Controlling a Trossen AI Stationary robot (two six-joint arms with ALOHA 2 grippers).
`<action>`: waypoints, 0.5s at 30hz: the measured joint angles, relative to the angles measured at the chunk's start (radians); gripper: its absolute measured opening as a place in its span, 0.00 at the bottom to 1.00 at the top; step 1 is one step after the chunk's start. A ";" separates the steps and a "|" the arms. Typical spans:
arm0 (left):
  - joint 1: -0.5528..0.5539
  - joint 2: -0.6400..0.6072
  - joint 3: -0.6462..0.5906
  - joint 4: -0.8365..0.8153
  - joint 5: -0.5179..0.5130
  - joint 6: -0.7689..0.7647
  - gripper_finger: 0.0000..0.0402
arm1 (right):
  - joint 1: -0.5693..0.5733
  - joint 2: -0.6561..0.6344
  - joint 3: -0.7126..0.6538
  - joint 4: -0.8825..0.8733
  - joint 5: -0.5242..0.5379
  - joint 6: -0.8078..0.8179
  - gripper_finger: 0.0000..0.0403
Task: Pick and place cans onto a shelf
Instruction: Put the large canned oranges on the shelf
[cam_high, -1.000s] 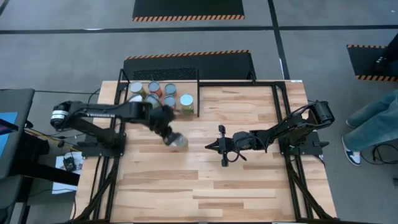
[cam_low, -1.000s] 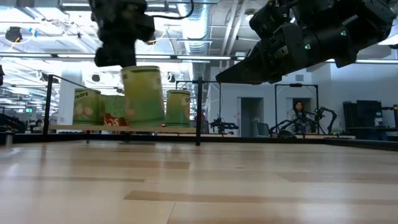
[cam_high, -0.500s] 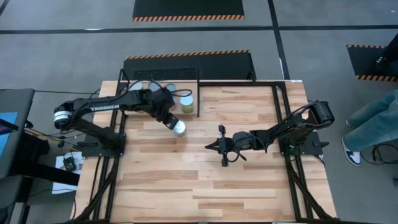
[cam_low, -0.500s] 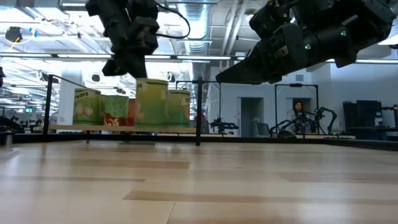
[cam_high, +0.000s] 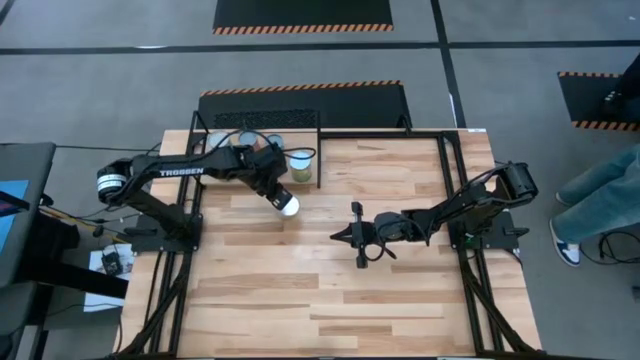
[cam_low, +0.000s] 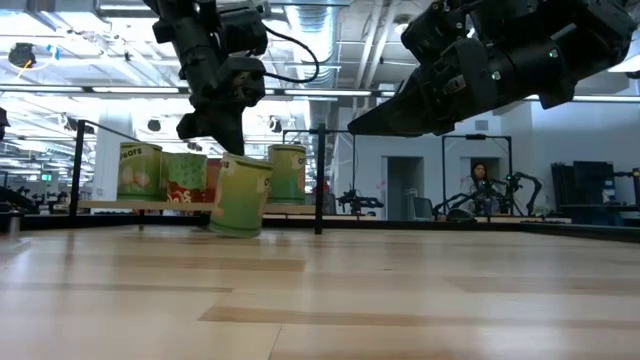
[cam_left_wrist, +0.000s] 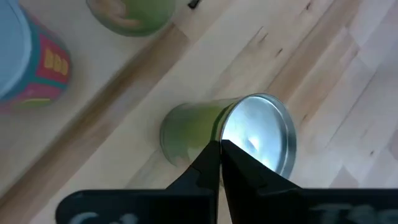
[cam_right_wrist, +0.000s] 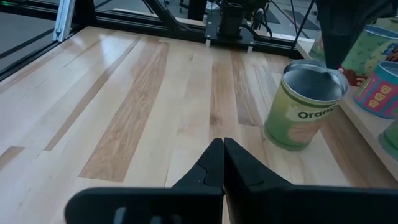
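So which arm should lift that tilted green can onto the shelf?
Left. Its hand is right over the green can, which leans on the table beside the shelf. The right hand waits mid-table, farther away.

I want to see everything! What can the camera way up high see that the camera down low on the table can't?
Only the high view shows both whole arms and the gray floor around the table.

Only the low view shows the big room behind, and that the green can is tilted, leaning with one edge on the table.

Both show the left gripper at the tilted can's top, and more cans standing on the shelf behind it.
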 joint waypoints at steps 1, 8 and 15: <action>0.003 0.000 0.000 0.001 -0.002 0.007 0.00 | 0.000 0.000 0.000 0.000 0.000 0.000 0.04; 0.019 0.000 0.000 0.002 -0.019 0.048 0.06 | 0.000 0.000 0.000 -0.002 0.000 0.000 0.03; 0.032 0.000 0.010 -0.030 -0.023 0.129 0.15 | 0.000 0.000 0.000 -0.003 0.000 0.000 0.04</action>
